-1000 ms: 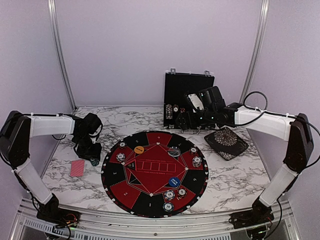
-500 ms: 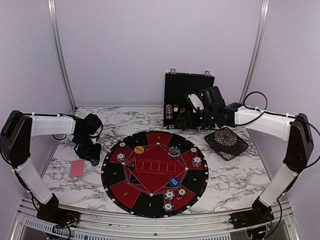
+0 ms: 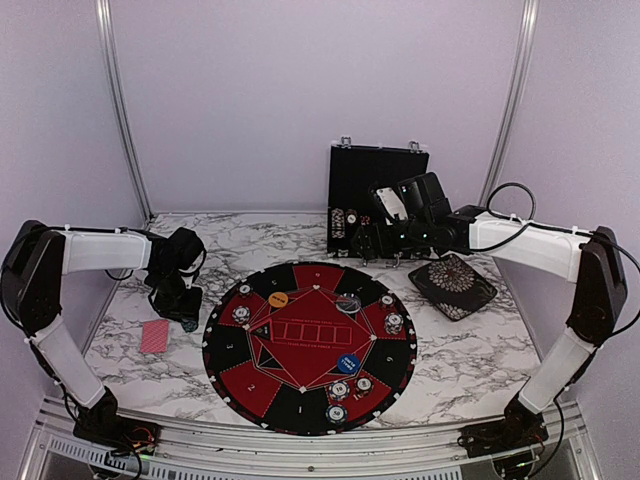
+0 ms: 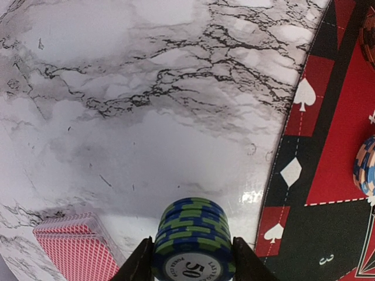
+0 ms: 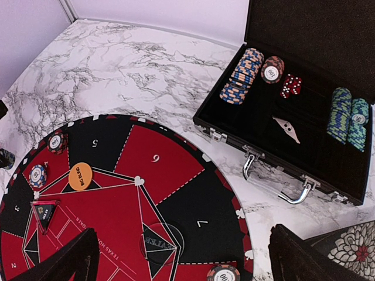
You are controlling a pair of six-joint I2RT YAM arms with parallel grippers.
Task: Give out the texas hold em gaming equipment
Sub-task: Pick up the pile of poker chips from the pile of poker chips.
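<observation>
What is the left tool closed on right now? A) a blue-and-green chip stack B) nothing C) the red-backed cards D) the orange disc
A: the left wrist view shows the left tool pinching the blue-and-green chip stack, the red-backed cards lying free beside it.

A big round red-and-black printed mat (image 3: 250, 385) lies mid-way on the white black-veined marble worktop (image 3: 470, 360), an open black hard case (image 3: 378, 170) stands at its far edge, and a black floral-patterned square dish (image 3: 452, 285) sits toward the far right corner.

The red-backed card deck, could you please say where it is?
Top view: the card deck lies left of the round mat, just beside the left gripper.
</observation>
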